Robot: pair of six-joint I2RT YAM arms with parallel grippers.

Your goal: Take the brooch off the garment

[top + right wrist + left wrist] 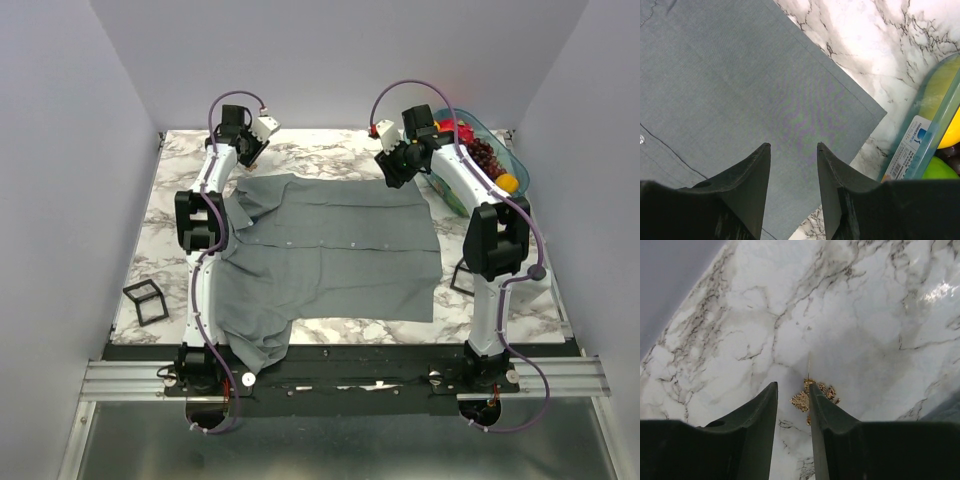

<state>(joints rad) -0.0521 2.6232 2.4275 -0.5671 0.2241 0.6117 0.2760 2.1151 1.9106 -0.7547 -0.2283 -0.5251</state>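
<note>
Dark fingers of the left tool stand part-way apart with bare marble showing through the gap, so they clamp nothing. Just past their tips, partly hidden behind the right-hand finger, is the brooch, a small gold filigree piece; no blue shows from here. Its thin pin runs straight ahead of the tool, in line with the fingers. It seems to rest on the tabletop, apart from the shirt, which lies behind the tool and to its right. The removal therefore looks done, and the left arm is by far the nearer one. The right tool, wider open and empty, hangs over the shirt's far corner. To its right sits a teal bin with a white label bearing a blue mark; the print is too small to read.
</note>
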